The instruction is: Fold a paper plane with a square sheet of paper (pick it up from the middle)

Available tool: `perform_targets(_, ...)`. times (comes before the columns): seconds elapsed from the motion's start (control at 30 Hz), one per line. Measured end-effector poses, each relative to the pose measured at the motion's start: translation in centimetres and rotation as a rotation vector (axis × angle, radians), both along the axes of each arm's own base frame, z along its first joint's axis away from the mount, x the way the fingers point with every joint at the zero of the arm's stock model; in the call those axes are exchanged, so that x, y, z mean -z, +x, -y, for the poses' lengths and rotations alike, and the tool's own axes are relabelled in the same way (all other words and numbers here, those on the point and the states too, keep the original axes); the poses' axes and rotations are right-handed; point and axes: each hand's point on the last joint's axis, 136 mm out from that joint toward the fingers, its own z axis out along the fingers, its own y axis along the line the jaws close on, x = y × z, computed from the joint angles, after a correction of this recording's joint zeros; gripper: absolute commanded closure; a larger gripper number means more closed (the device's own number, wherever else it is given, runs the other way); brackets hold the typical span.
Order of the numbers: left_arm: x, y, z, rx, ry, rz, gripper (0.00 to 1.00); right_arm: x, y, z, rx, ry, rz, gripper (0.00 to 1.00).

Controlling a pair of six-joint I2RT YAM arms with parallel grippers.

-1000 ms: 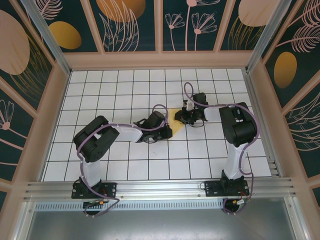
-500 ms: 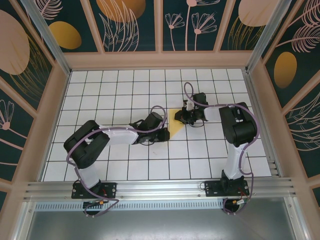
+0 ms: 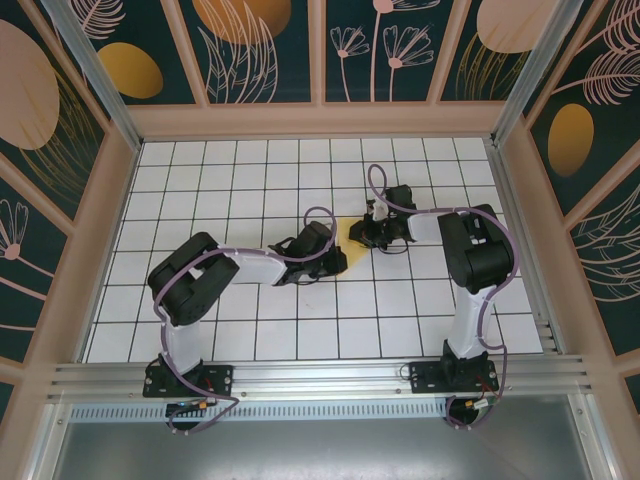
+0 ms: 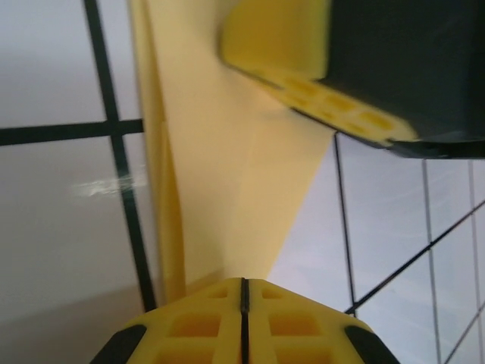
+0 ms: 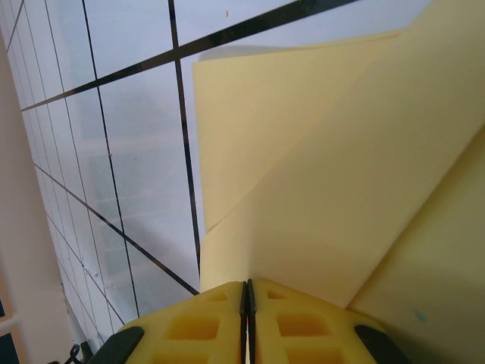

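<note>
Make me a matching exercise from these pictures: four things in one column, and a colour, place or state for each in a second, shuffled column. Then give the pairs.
Things:
1. left gripper
2. right gripper
3. square sheet of paper
4. table

Descriptions:
A. white with a black grid
B. shut, tips at the paper's right side in the top view
C. yellow and creased
D. shut, tips at the paper's left side in the top view

Pairs: 1-D, 2-B, 3-C, 4-A
</note>
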Motion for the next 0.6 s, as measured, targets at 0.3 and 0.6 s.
perform_targets(0.3,0.6,0.1,-0.4,-0.022,0.019,-0.009,1.00,-0.3,0.0,0.0,0.000,-0.003,0.010,0.90)
perform_targets(0.6,0.6,0.1,-0.4,-0.026,0.006,-0.007,1.00,-1.3,-1.8,-0.4,-0.025,-0.032,0.036,0.92)
